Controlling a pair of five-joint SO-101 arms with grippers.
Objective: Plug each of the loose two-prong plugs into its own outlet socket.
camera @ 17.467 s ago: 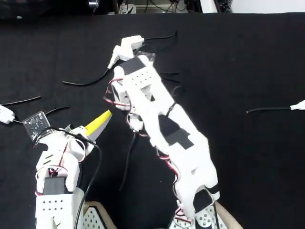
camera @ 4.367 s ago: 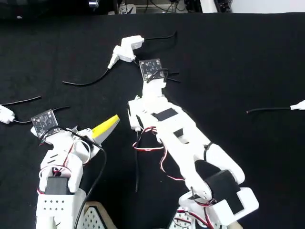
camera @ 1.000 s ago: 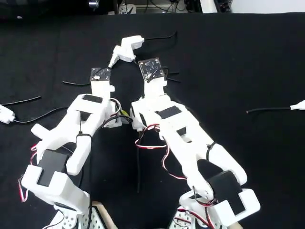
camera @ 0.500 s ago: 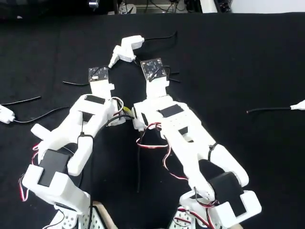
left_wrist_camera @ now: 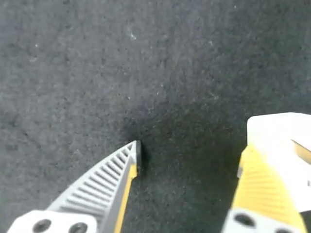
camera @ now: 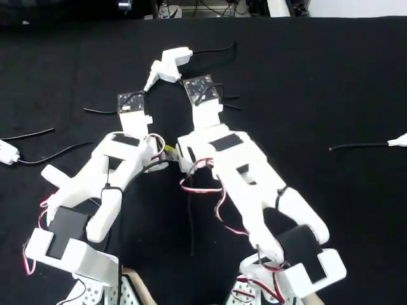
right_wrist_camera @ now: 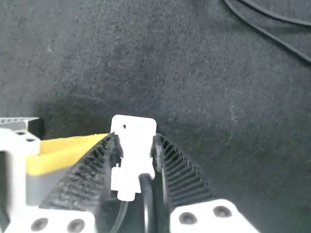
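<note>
My right gripper (right_wrist_camera: 136, 140) is clenched on a white plug (right_wrist_camera: 133, 127). The plug's long axis runs along the fingers, its black cable (right_wrist_camera: 145, 191) leads back toward the wrist, and its flat front end faces the black cloth (right_wrist_camera: 194, 73). My left gripper (left_wrist_camera: 189, 153) is spread wide, holding nothing, just beside it over the cloth.

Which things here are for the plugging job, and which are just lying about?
For the job: white plug in the right hand; back connector; left-edge plug; right-edge plug.
Just lying about: clutter beyond the far edge.
</note>
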